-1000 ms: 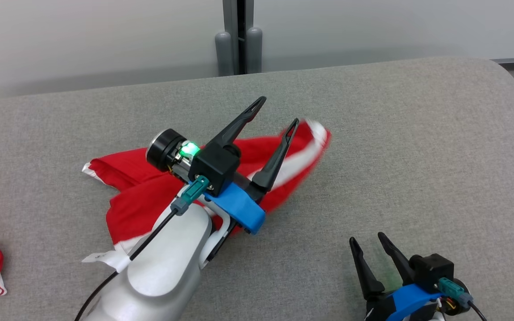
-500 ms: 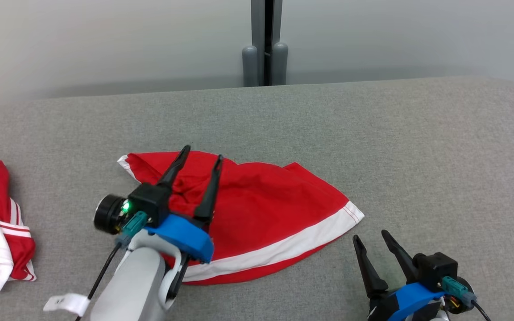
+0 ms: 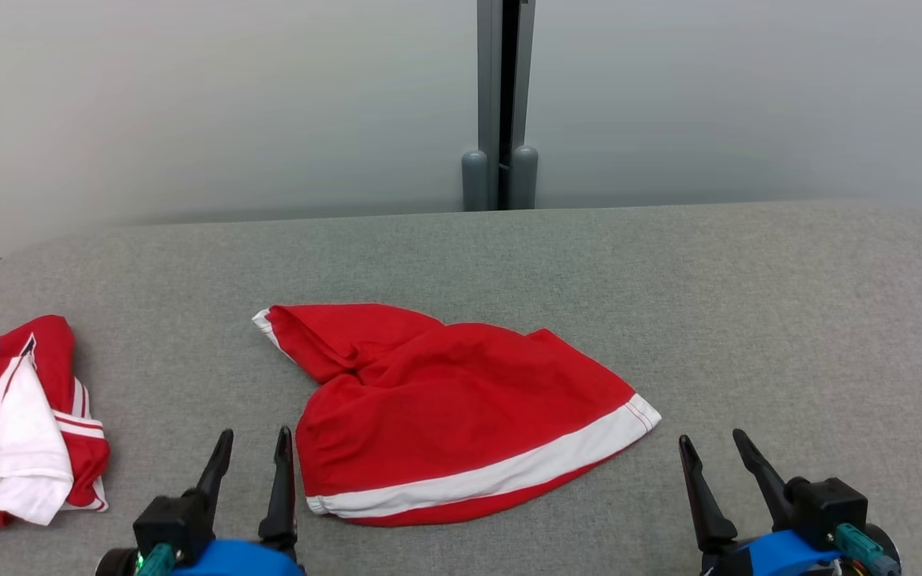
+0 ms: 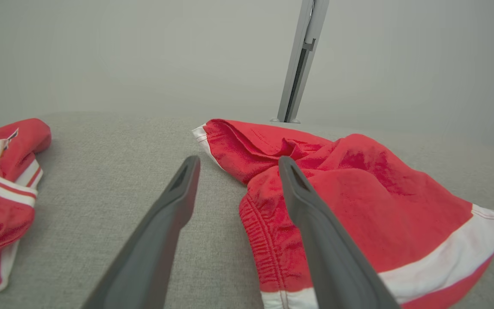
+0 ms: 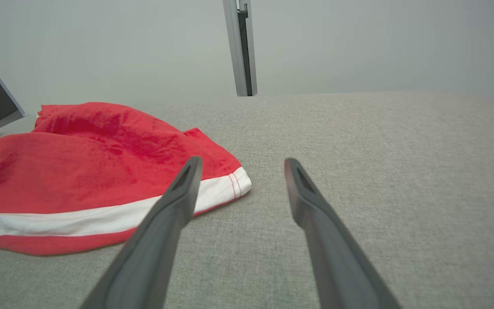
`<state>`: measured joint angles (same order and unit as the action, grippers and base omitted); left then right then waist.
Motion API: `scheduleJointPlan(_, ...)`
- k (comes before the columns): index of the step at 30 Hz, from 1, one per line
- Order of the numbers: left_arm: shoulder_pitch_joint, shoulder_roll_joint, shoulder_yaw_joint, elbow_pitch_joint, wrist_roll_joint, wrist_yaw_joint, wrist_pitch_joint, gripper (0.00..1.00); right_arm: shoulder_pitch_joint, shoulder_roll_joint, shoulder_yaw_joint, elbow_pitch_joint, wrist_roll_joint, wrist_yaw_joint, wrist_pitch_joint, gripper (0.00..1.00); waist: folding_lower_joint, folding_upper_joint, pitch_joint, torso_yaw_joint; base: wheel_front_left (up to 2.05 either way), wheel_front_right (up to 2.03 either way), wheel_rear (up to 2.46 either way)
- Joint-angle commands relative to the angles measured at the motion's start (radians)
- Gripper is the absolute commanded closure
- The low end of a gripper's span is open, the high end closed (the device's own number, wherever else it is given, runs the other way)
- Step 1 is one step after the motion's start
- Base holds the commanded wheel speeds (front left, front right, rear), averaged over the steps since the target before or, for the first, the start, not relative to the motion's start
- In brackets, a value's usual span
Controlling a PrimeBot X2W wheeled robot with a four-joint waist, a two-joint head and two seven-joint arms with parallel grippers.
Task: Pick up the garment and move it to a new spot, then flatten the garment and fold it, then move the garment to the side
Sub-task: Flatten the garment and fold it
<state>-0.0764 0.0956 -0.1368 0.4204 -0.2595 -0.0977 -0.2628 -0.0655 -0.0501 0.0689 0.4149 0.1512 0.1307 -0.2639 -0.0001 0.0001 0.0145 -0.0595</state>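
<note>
The garment [image 3: 461, 416] is lying near the middle of the grey surface [image 3: 749, 304], loose and free of both tools. Its white band [image 3: 509, 472] is running along the near edge, and its far-left end is bunching into a raised fold, so it is not lying flat yet. I am reading the first step, setting it down in a spot, as likely done. Flattening, folding and moving it aside are all still waiting.

The left tool [image 3: 255, 434] is hovering just beside the garment's near-left corner, fingers spread and holding nothing. In the left wrist view one finger is crossing over the ribbed edge of the cloth, though I cannot tell whether it is touching. The right tool [image 3: 711, 438] is sitting near the banded right corner, likewise spread and empty. Further left, well apart, a second red-and-white heap [image 3: 21, 424] is resting at the surface's edge.
</note>
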Motion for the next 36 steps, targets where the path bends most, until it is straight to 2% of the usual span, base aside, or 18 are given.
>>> scheduleJointPlan(1,0.033,-0.005,0.018,-0.011,0.020,-0.005,-0.003,0.00,0.016,-0.002,-0.008,-0.003,-0.010,0.000,-0.001,0.00,0.0001,-0.0001,-0.007,0.004,0.00,0.00,0.00)
scheduleJointPlan(8,0.139,-0.033,0.047,0.010,0.043,-0.023,-0.003,0.00,0.043,-0.002,-0.005,0.020,-0.012,0.000,-0.001,0.00,0.0001,-0.0001,-0.025,0.023,0.00,0.00,0.00)
scheduleJointPlan(17,0.117,-0.044,0.044,0.034,0.044,-0.033,-0.003,0.00,0.032,-0.002,0.006,0.025,-0.011,0.000,-0.001,0.00,0.0001,-0.0001,-0.017,0.030,0.00,0.00,0.00)
scheduleJointPlan(25,0.056,-0.036,-0.083,0.111,-0.055,-0.033,-0.003,0.00,0.018,-0.002,0.025,0.030,-0.015,0.000,-0.001,0.00,0.0001,-0.0001,0.026,0.023,0.00,0.00,0.00)
scheduleJointPlan(31,0.009,-0.015,-0.125,0.197,-0.118,-0.034,-0.003,0.00,-0.004,-0.002,0.028,0.024,-0.020,0.000,-0.001,0.00,0.0001,-0.0001,0.064,0.014,0.00,0.00,0.00)
scheduleJointPlan(36,-0.016,0.001,-0.155,0.205,-0.154,-0.034,-0.003,0.00,-0.015,-0.002,0.025,0.017,-0.024,0.000,-0.001,0.00,0.0001,-0.0001,0.085,0.014,0.00,0.00,0.00)
